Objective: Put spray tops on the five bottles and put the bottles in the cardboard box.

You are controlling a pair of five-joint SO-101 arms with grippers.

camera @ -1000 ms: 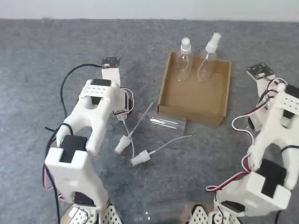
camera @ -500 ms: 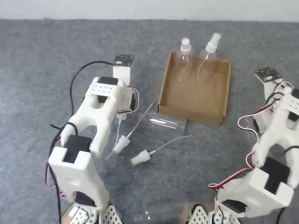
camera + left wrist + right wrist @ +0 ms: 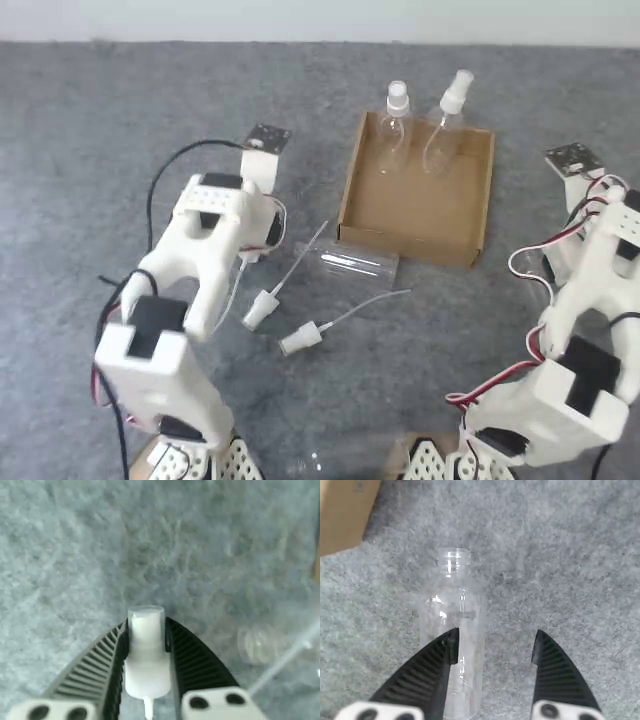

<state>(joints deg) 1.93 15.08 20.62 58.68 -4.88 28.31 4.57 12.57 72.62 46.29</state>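
My left gripper (image 3: 146, 624) is shut on a white spray top (image 3: 145, 650), held on the grey carpet; its thin tube hangs beside the left arm (image 3: 215, 230). My right gripper (image 3: 495, 636) is open over a clear uncapped bottle (image 3: 452, 615) that lies on the carpet, close to one finger (image 3: 440, 655). Another clear bottle (image 3: 356, 265) lies in front of the cardboard box (image 3: 415, 235). Two bottles with spray tops (image 3: 396, 128) (image 3: 446, 125) stand in the box at its far side. Two loose spray tops (image 3: 262, 308) (image 3: 302, 339) lie on the carpet.
The right arm (image 3: 600, 265) stands to the right of the box. A further clear bottle (image 3: 335, 462) shows at the near edge between the arm bases. Cables trail beside both arms. Open carpet stretches at the far left.
The left arm has turned its gripper on the spot, with the spray top in it. The right arm has shifted slightly to the right.
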